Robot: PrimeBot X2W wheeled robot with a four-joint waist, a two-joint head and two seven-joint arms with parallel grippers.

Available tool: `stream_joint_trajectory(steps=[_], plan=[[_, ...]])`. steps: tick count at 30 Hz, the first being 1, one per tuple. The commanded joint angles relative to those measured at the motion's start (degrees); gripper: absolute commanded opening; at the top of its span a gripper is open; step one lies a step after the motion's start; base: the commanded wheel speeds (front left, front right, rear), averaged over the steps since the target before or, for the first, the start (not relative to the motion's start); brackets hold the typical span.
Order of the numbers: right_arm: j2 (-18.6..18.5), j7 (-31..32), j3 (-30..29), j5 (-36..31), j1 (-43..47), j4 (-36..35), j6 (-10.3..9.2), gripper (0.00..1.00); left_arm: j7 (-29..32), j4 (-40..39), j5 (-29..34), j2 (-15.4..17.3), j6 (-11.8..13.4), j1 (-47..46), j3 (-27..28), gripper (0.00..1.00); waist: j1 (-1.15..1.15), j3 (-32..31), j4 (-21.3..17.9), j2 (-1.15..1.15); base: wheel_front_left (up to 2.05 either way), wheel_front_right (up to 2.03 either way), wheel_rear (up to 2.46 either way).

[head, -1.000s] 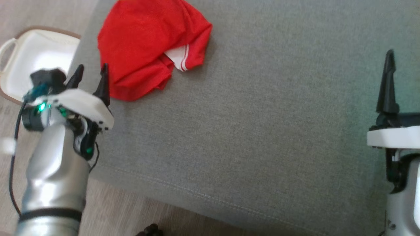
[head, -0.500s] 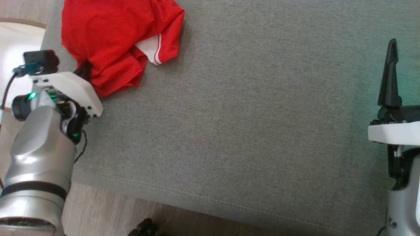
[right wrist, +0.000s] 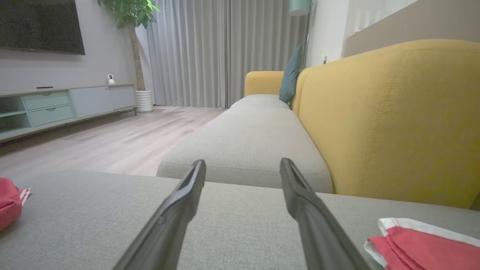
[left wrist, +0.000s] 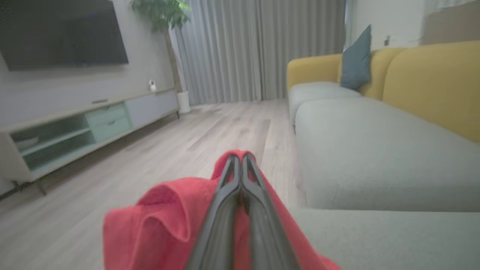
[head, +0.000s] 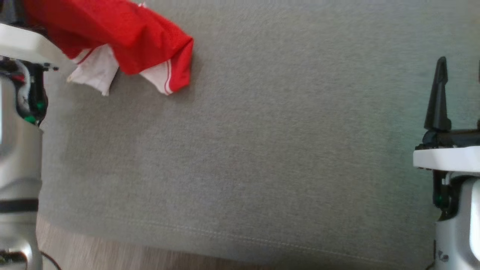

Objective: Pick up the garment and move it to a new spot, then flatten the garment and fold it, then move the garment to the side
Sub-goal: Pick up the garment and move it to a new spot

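The red garment (head: 123, 33) with white striped cuffs hangs bunched at the top left of the head view, its lower folds trailing on the grey cushion (head: 262, 150). My left gripper (left wrist: 240, 157) is shut on the garment (left wrist: 161, 225), which drapes around both fingers in the left wrist view. In the head view only its white housing (head: 22, 45) shows, with the fingers out of the picture. My right gripper (head: 459, 75) stands open at the right edge, far from the garment. Its fingers (right wrist: 243, 164) are spread above bare cushion, and the garment (right wrist: 7, 202) lies far to their left.
A second red cloth with white trim (right wrist: 423, 247) lies on the cushion by the right gripper. The yellow sofa back (right wrist: 393, 112) rises on that side. Wooden floor (head: 112, 255) runs along the cushion's front edge. A TV cabinet (left wrist: 75, 127) stands across the room.
My left gripper went from open beside the garment to shut on it, and has raised it off the cushion. The head camera has shifted, so the white basket has left the picture. The right gripper stays open.
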Motion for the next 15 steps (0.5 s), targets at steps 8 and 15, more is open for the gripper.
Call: stream_joint_trajectory(steps=[8,15], plan=[[-0.1,-2.7,2.4,3.2,-1.7,1.5,0.2,1.0,1.1,-9.7,9.1,3.2,-0.7,4.5,-6.8,0.0,0.0,-4.5,-7.5,0.0,0.0,0.0,0.0],[-0.1,-4.0,4.1,5.8,-2.8,2.6,0.2,1.0,3.8,-14.3,13.5,-0.1,-1.6,4.4,-14.4,0.0,0.0,-3.1,-15.6,0.0,0.0,0.0,0.0]])
